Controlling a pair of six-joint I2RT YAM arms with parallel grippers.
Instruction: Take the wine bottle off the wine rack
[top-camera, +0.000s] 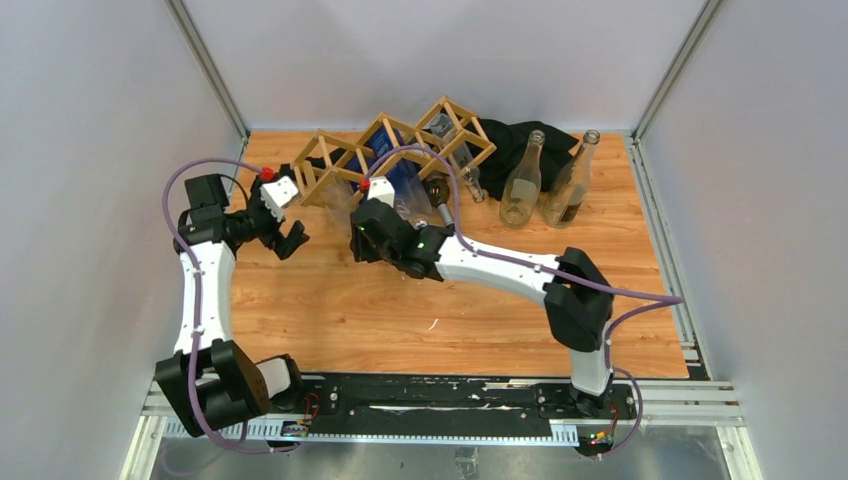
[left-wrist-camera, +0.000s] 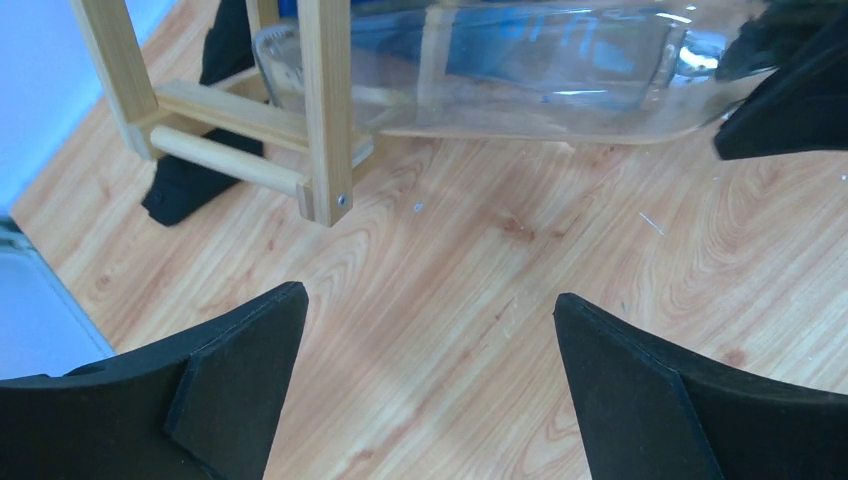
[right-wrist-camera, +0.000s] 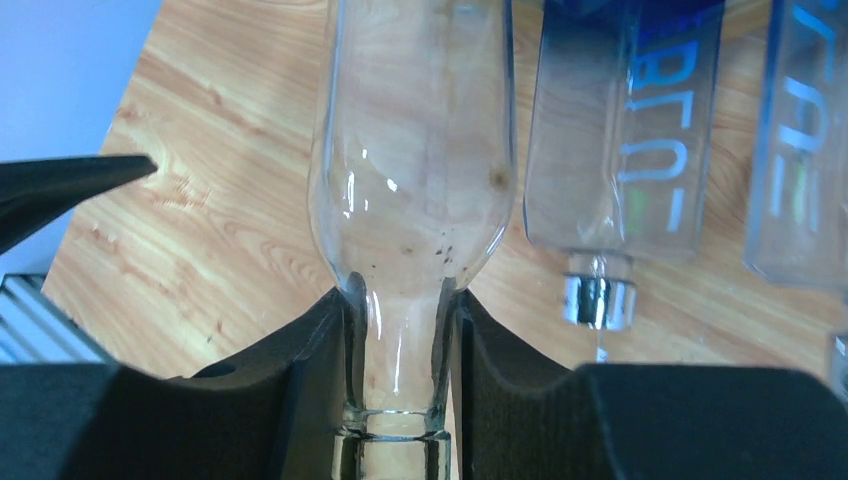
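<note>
Nearest you, between the arm bases and the work, the table (top-camera: 400, 320) is bare wood grain. That is your widest room to move. Metal rails (top-camera: 660, 230) run along both side edges, with pale walls (top-camera: 90, 150) standing close behind them.

Your left gripper (left-wrist-camera: 430, 385) hovers well above the boards, jaws spread wide with nothing between them. It is near the left end post of the wine rack (left-wrist-camera: 325, 100).

Your right gripper (right-wrist-camera: 400, 400) is closed tight on the neck of the wine bottle (right-wrist-camera: 415, 150), a clear glass one lying on its side. The pads pinch just below the shoulder and above the lip ring. The bottle's body lies inside the rack's frame, well above the table, with its neck pointing toward the near side.

Just to its right lie two blue bottles (right-wrist-camera: 620, 130), also on their sides, one ending in a silver cap (right-wrist-camera: 598, 300). Pale lettering runs along both — turned, and too broken up by the glass for you to read.

Beyond, the rack's diamond cells climb toward the back right, where a black cloth (top-camera: 520, 145) lies heaped just beside the far end. Right of it, two clear upright bottles (top-camera: 522, 185) stand close together near the right rail. Any label on them is too small to make out.
</note>
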